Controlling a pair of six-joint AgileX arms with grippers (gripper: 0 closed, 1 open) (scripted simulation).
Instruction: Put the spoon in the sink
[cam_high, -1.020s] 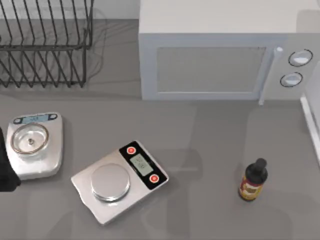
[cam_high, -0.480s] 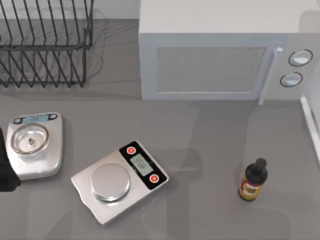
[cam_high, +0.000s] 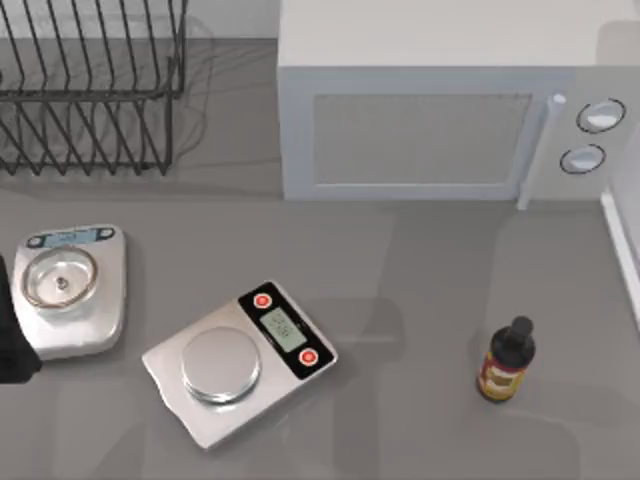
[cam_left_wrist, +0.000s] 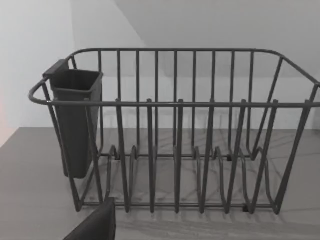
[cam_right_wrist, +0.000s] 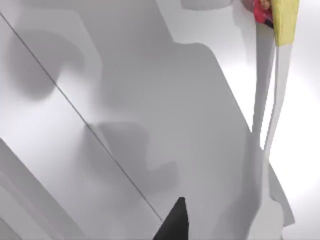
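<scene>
At top view's left edge: left arm (cam_high: 12, 345) beside small scale (cam_high: 68, 290), fingers' state unreadable | spoon, sink: can't locate, so bearing and axis unknown | dish rack (cam_left_wrist: 175, 130) ahead of left wrist.

A black, matte piece of the left arm (cam_high: 12, 340) is showing at the top view's left edge. 1 dark, flat-faced part of the left hand (cam_left_wrist: 95, 225) is showing in the left wrist view, and 1 black pointed tip of the right hand (cam_right_wrist: 172, 222) is showing in the right wrist view.
</scene>
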